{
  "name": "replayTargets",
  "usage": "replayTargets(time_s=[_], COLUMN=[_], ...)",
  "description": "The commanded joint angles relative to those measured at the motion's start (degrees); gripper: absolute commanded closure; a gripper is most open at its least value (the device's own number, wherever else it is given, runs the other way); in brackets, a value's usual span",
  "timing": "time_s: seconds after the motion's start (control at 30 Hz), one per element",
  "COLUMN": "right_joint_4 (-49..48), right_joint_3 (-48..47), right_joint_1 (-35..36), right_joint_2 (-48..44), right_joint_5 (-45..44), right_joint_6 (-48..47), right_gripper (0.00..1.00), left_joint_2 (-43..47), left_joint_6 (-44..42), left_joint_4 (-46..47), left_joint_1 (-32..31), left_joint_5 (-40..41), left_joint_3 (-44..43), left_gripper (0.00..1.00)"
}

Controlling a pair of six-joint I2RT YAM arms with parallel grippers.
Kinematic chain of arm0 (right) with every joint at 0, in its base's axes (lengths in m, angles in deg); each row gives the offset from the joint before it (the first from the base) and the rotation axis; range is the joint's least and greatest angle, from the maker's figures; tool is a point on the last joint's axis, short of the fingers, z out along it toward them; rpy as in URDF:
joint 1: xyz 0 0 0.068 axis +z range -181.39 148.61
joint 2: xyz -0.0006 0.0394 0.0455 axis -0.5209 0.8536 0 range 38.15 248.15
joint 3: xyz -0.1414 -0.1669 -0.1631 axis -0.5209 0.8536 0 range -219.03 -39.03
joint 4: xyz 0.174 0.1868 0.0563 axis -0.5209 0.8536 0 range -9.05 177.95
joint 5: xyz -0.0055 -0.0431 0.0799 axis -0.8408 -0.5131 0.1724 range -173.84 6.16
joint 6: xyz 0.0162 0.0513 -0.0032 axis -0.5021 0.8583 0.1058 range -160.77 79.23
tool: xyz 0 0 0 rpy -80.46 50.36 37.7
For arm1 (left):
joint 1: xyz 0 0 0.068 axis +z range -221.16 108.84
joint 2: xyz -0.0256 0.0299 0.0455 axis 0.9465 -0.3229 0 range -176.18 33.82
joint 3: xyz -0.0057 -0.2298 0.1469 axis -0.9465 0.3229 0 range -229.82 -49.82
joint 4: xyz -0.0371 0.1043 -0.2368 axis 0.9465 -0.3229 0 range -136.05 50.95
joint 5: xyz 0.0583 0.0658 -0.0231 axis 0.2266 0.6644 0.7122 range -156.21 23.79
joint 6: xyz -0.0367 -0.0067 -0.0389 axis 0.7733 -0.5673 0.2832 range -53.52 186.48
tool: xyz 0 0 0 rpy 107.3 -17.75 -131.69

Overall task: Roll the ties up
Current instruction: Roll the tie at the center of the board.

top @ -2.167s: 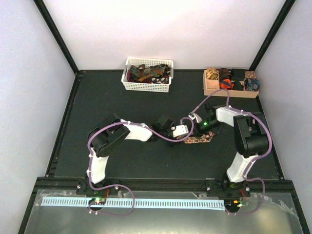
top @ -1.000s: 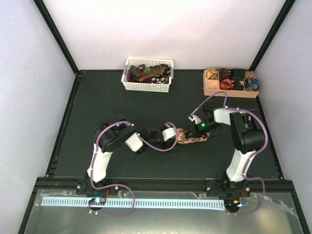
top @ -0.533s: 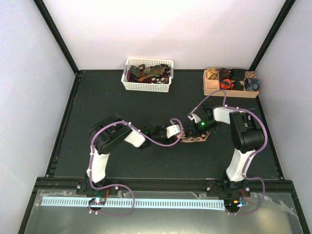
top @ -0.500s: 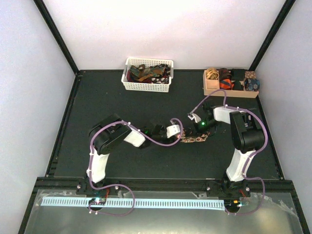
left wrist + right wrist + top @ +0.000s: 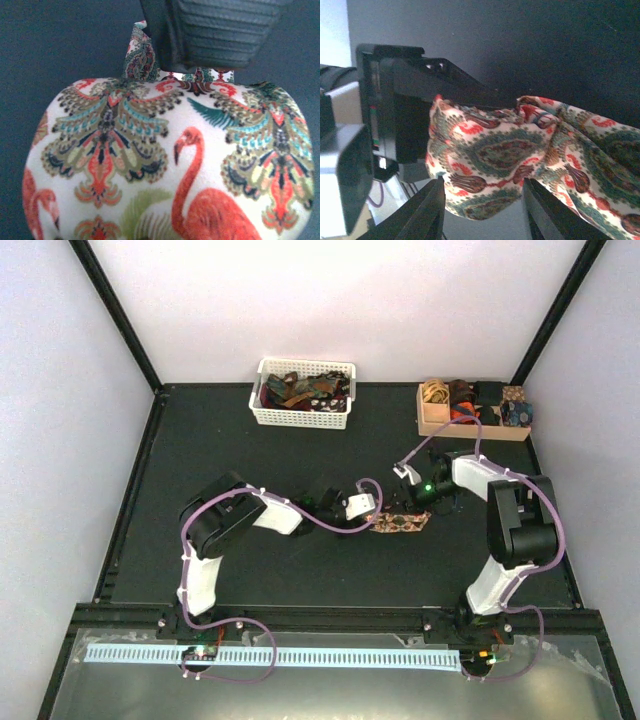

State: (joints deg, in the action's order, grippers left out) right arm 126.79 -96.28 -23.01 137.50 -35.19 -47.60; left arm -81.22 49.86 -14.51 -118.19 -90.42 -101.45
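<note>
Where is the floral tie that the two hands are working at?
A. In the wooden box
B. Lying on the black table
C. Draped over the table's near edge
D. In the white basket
B: the floral tie lies on the black table, well clear of the white basket and the wooden box.

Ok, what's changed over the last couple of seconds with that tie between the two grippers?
The left gripper pulled back left, then came in again and closed on the rolled end of the floral tie. The right gripper opened, letting go, and drew slightly toward the far side. The tie stayed about where it was; white basket and wooden box unchanged.
</note>
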Motion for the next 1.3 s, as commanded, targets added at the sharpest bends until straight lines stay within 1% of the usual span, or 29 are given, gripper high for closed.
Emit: replayTargets(time_s=[0.0,0.1,0.13,0.17,0.3,0.33,0.37,0.43,0.5,0.6,0.77,0.87,0.93,1.0,1.1,1.2,1.27], right_joint_4=[-3.86,-4.77,-4.87,-4.78,-3.1,-2.66,-2.3,-1.57,-0.72,-0.26,-1.07,-1.58,-2.58,-4.73,-9.37,-14.58,-15.84], right_joint_3=[-0.01,0.11,0.29,0.45,0.41,0.46,0.44,0.47,0.52,0.41,0.07,0.12,0.55,1.41,1.83,0.6,-1.88], right_joint_1=[1.28,2.23,2.45,2.56,2.56,2.51,2.46,2.26,2.02,1.55,1.47,1.74,2.56,4.09,5.96,8.03,9.51], right_joint_2=[-0.65,0.8,1.22,1.61,2.41,2.42,2.36,2.25,2.22,2.17,2.35,3.33,4.4,5.61,8.13,10.57,12.44], right_joint_5=[5.12,4.54,4.27,3.81,0.42,-0.48,-1.58,-4.28,-7.02,-10.02,-16.74,-18.27,-18.73,-18.25,-16.15,-13.12,-11.86], right_joint_6=[4.78,5.27,5.21,4.98,2.77,2.3,2.12,1.74,1.24,1.6,3.97,4.86,5.49,5.8,7.03,9.66,10.7], right_gripper=[0.54,0.55,0.56,0.6,0.88,0.94,0.98,0.99,0.99,0.99,0.99,0.99,0.99,0.99,0.99,0.99,0.99], left_joint_2=[-2.92,-2.91,-2.91,-3.04,-3.19,-3.31,-3.26,-2.75,-1.79,1.06,4.68,5.45,5.81,6.36,8.39,10.81,11.79], left_joint_6=[-2.02,-2.27,-2.34,-2.38,-2.16,-2.04,-1.81,-0.94,0.4,1.7,2.86,4.79,7.73,10.28,10.6,9.83,9.6], left_joint_4=[-12.13,-12.32,-12.31,-12.28,-12.45,-12.41,-12.3,-11.5,-9.68,-5.06,1.13,3.66,5.72,7.33,9.8,13.58,15.79], left_joint_1=[-0.84,-1.13,-1.16,-1.14,-1.14,-1.14,-1.07,-0.99,-0.48,0.43,0.79,1.15,3.26,5.54,7.79,8.5,8.58], left_joint_5=[5.27,5.73,5.75,5.79,6.12,6.22,6.41,6.77,5.51,1.86,-4.02,-4.65,-5.07,-6.45,-8.24,-8.62,-8.54], left_joint_3=[1.01,0.8,0.8,0.77,0.57,0.57,0.57,0.85,1.49,3.53,5.44,5.93,6.76,7.6,10.68,15.34,17.87], left_gripper=[0.58,0.58,0.58,0.57,0.56,0.54,0.51,0.41,0.28,0.19,0.15,0.14,0.14,0.14,0.14,0.14,0.12])
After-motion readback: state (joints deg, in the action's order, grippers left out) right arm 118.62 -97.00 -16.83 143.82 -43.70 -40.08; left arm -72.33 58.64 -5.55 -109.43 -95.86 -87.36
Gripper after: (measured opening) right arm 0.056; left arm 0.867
